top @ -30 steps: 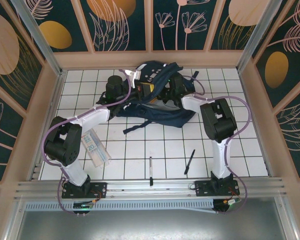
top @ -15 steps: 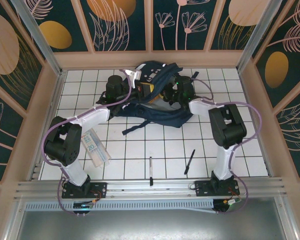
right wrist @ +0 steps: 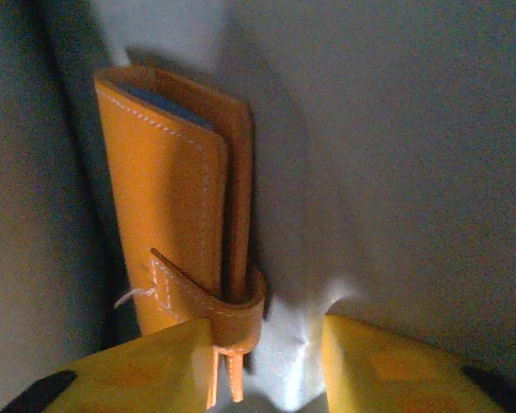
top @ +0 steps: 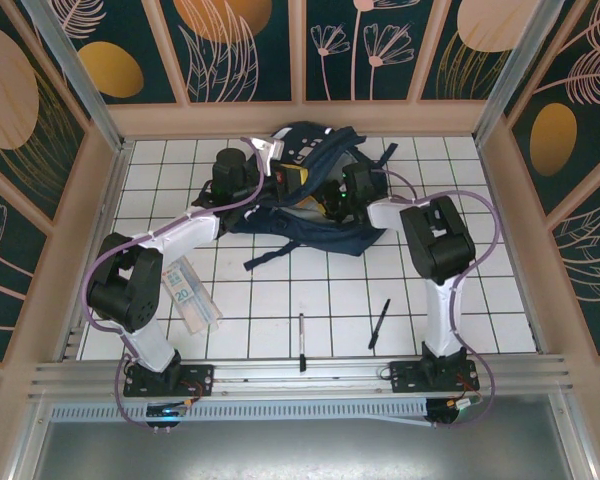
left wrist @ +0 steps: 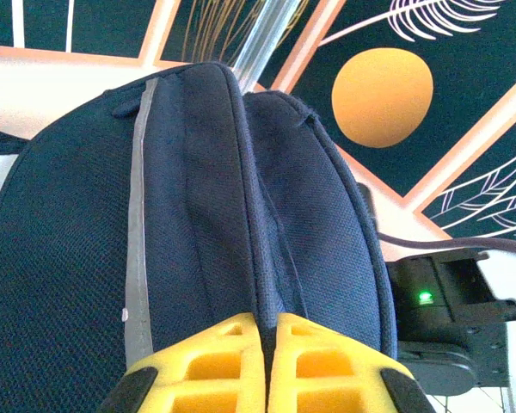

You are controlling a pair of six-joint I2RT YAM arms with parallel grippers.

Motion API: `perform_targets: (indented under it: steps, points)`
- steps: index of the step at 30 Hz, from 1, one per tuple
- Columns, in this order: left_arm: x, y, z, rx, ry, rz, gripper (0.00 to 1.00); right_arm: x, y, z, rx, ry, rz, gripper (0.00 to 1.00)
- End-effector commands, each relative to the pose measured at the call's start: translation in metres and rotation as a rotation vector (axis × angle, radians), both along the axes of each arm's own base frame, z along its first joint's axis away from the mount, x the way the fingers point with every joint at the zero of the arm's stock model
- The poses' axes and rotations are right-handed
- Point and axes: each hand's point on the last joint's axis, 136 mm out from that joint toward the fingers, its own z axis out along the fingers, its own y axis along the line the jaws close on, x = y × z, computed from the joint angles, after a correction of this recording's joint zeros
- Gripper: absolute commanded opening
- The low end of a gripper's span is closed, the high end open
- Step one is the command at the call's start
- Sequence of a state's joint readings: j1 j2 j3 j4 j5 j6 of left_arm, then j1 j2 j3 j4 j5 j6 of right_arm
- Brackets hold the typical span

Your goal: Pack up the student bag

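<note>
Student bag (top: 315, 235) slumped at the far middle of the white-tiled tabletop (top: 480, 290). Left end effector (left wrist: 265, 331) pinched tight on a fold of its navy fabric. Right end effector (right wrist: 267, 344) inside the bag, fingers spread, gripping nothing, with an orange leather wallet (right wrist: 176, 198) against one finger. Near the front: banknote bundle (top: 190, 295), straight pen (top: 301, 342), slanted pen (top: 379, 323).

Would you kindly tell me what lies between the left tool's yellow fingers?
The left wrist view shows a fold of the navy-blue fabric backpack pinched between the left tool's fingers.

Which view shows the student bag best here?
Top external: the whole student bag, straps included. Left wrist: navy fabric and a stripe pinched in the left fingers. Right wrist: seemingly its pale lining.
</note>
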State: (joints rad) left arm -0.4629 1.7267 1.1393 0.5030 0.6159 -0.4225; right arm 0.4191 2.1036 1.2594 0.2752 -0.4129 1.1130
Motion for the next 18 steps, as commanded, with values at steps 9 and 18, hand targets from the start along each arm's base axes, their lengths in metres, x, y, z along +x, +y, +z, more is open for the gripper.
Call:
perform_targets:
  steps: [9,18]
  points:
    - [-0.016,-0.004,0.059,-0.059,-0.177,-0.061,0.00,0.047,0.057,0.036,0.314,-0.204,0.001,0.07]
    - [-0.016,-0.004,0.051,-0.023,-0.177,-0.071,0.00,0.047,0.080,0.054,0.422,-0.269,0.056,0.01]
